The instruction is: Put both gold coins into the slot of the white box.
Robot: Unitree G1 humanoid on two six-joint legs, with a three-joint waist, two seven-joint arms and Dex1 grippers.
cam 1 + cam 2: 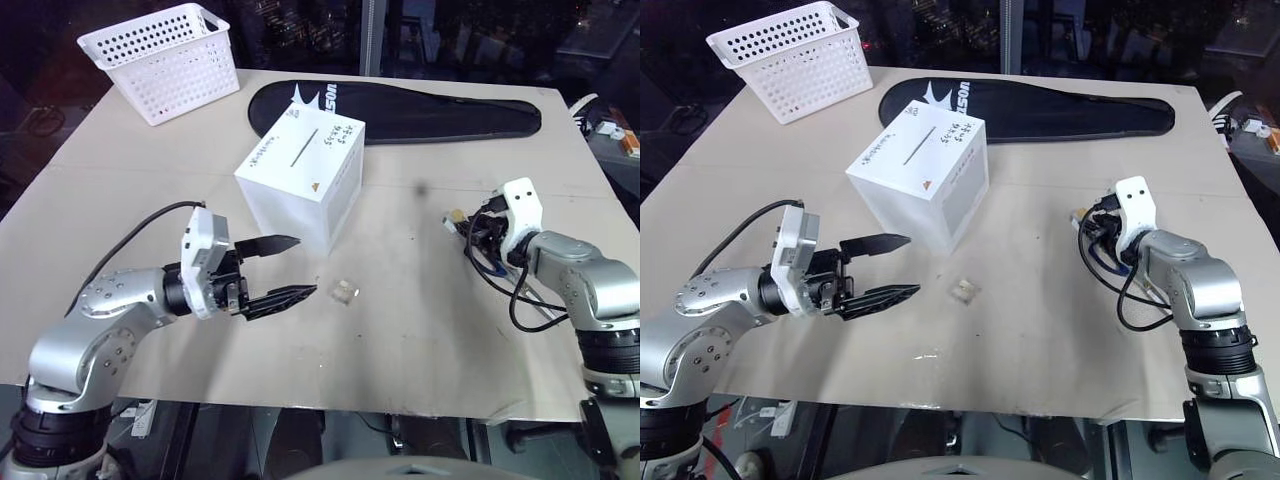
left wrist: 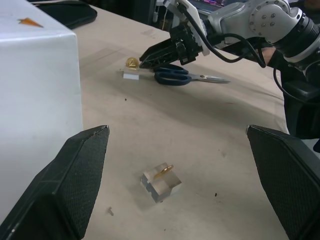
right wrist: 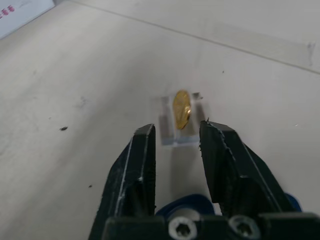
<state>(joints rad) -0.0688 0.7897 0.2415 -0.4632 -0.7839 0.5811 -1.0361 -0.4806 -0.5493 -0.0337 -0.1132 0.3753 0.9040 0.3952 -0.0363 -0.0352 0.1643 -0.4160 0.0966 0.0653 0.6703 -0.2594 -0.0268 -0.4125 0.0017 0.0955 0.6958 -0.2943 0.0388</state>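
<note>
Currently I am holding my left gripper spread wide just in front of the white box, fingers pointing across the table, nothing between them. Beyond those fingertips, one gold coin is standing on edge in a small clear plastic cube, sitting alone on the bare tabletop near the box's front corner. My right gripper is reaching toward the other gold coin, which is standing upright in a second clear cube; my two black fingers are flanking that cube with a narrow gap, the coin just beyond their tips and not pinched. Blue-handled scissors are lying under this gripper, right beside that cube. On the box's top face, the slot is running as a thin dark line between rows of small print, with an orange triangle mark near one edge. Behind the box, a long black racket case is stretching across the table, and a white perforated basket is sitting at the far left corner.
</note>
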